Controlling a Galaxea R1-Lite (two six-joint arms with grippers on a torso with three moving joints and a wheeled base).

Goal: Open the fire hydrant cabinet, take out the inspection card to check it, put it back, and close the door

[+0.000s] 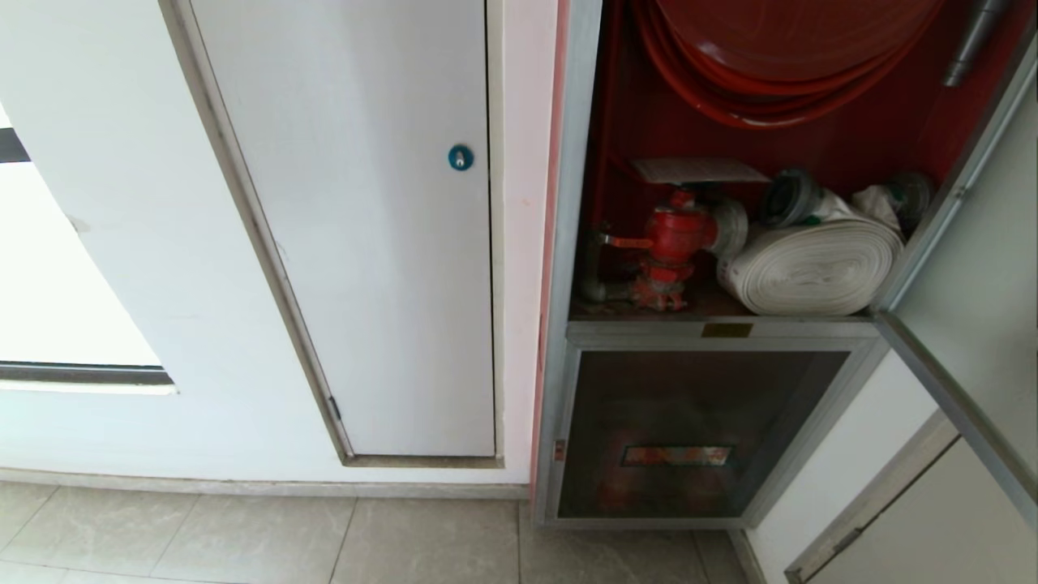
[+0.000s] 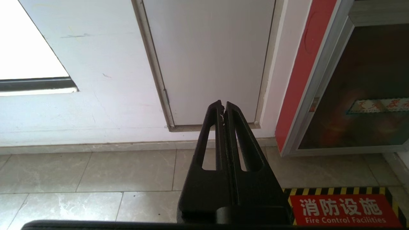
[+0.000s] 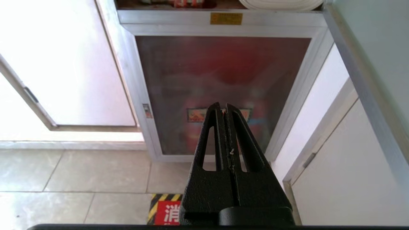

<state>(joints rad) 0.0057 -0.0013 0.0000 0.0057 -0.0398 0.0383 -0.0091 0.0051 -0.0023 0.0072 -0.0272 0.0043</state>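
Black plastic fingers on my right gripper (image 3: 223, 107) are pressed together and hold nothing. They point at the small lower glass door with the red label (image 3: 220, 92), low down, not touching it. My left gripper (image 2: 223, 105) is pinched tight too, empty, and points at the plain white panel door (image 2: 207, 57) near the grey floor tiles (image 2: 96, 172).

The tall silver-framed fire hydrant cabinet with the red inside (image 1: 624, 130) stands open. The thin white inspection card with tiny dark print (image 1: 697, 169) lies flat on top of the red valve (image 1: 677, 235), beside the rolled white hose (image 1: 815, 264). So I think the card is back in place.

The big glass door in its silver frame (image 1: 965, 341) hangs wide open on my right. I think closing it comes next. I should lift my right arm, get behind the door's far edge, and push slowly so it swings flat into the frame. Both my arms sit low and tucked.
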